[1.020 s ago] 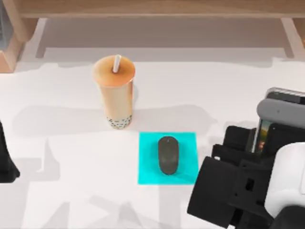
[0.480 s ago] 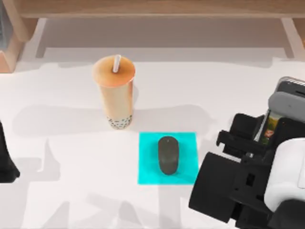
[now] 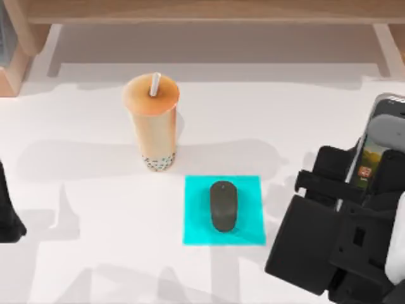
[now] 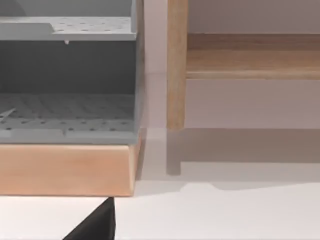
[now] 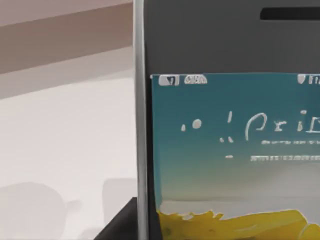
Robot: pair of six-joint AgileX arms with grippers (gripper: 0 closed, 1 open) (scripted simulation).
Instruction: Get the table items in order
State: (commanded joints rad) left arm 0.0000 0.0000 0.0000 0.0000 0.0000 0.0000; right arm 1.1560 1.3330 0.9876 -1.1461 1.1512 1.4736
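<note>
Near right, the right tool (image 3: 354,183) grips the smartphone (image 3: 378,152), held tilted above the worktop (image 3: 95,202); its screen text is too blurred to read. Mouse (image 3: 223,206) sits on the cyan pad (image 3: 196,221), centre. Farther left stands the bubble tea cup (image 3: 154,123). Left arm (image 3: 7,212) waits at the left edge; its tool's state I cannot tell. Wooden shelf (image 3: 202,9) lies far.

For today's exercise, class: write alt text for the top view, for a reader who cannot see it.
The right arm's claw meets a smartphone at the white table's right edge. A bubble tea cup stands behind a mouse lying on a cyan pad.
</note>
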